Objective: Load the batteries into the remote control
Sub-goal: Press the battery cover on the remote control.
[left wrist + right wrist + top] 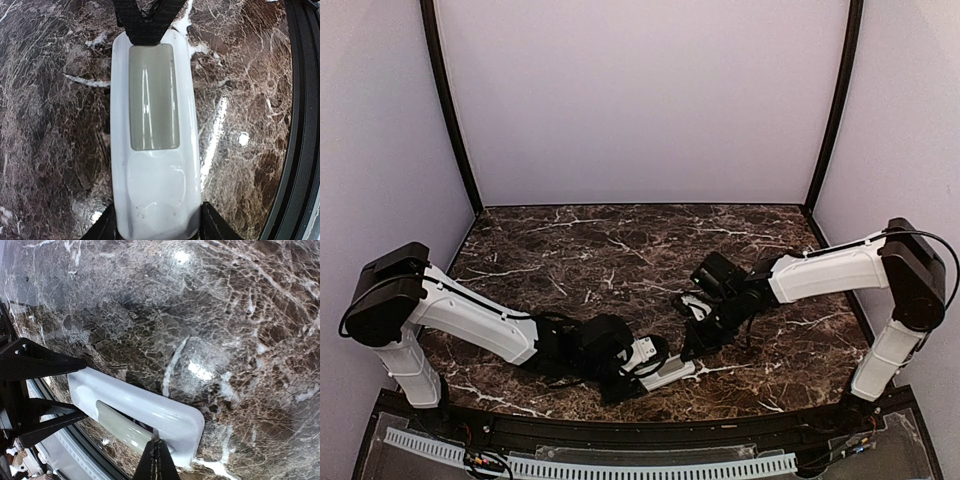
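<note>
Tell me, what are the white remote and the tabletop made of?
The remote control looks like glossy white moulded plastic: rounded edges, soft highlights. The table looks like polished brown marble with white veins and mirror-like glare, though it may be a printed laminate.

Lower centre of the overhead view: the remote control (670,372) lies on the table (620,250), close to its near edge. My left gripper (648,358) reaches in from the lower left and straddles the remote's left end, one finger against each long side. My right gripper (688,348) comes in from the right and meets the remote's opposite end, directly facing the left gripper.
</note>
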`<act>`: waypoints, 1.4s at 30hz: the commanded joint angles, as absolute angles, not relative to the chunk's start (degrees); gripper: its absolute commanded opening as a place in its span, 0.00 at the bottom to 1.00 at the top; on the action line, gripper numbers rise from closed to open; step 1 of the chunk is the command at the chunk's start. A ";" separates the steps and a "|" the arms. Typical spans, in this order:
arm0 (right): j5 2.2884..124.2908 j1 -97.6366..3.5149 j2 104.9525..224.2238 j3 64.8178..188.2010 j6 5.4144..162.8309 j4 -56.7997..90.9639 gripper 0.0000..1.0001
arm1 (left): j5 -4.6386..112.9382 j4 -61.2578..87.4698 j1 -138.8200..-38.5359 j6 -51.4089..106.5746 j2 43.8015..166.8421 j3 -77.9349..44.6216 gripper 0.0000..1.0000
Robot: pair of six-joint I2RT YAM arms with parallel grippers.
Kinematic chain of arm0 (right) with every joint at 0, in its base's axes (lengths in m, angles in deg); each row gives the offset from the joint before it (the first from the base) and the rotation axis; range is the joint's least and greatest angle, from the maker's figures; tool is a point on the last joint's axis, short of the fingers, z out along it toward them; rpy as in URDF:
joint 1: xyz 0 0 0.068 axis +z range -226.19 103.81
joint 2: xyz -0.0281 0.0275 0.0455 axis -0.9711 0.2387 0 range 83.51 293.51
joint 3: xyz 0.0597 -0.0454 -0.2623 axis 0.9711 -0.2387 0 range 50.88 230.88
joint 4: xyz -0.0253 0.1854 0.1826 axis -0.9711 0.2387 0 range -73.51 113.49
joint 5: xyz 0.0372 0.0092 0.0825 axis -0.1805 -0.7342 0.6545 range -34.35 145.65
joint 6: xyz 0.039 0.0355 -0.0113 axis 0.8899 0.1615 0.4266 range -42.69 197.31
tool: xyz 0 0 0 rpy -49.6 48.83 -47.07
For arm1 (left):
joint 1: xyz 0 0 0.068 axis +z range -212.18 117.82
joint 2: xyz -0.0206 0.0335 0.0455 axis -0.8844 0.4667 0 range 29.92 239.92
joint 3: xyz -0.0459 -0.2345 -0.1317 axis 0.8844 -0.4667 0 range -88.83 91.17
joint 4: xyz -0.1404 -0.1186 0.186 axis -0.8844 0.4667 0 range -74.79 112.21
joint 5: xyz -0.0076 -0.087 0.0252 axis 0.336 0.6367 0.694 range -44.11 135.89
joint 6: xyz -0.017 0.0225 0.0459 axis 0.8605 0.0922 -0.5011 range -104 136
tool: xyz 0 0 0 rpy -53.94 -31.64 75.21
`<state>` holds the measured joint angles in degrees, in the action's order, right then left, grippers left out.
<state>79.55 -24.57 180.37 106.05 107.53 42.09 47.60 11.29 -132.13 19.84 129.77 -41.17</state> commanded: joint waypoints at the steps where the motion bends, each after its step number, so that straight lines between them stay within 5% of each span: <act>1: 83.42 -23.81 181.66 101.14 110.79 35.94 0.01 | 47.98 16.34 -132.13 20.00 133.23 -41.80 0.28; 11: 81.95 -21.14 183.33 96.40 113.81 29.70 0.00 | 47.87 16.44 -132.14 19.97 133.54 -41.63 0.28; 22: 63.78 -17.86 182.14 103.17 113.12 46.14 0.09 | 46.94 17.48 -132.14 19.26 133.54 -41.63 0.28; 35: 58.20 -17.89 178.36 112.11 109.21 55.39 0.21 | 46.75 17.98 -132.14 19.07 133.54 -41.80 0.28; 42: 71.62 -18.03 175.55 110.09 107.71 44.07 0.04 | 46.96 17.83 -132.14 18.99 133.54 -41.68 0.29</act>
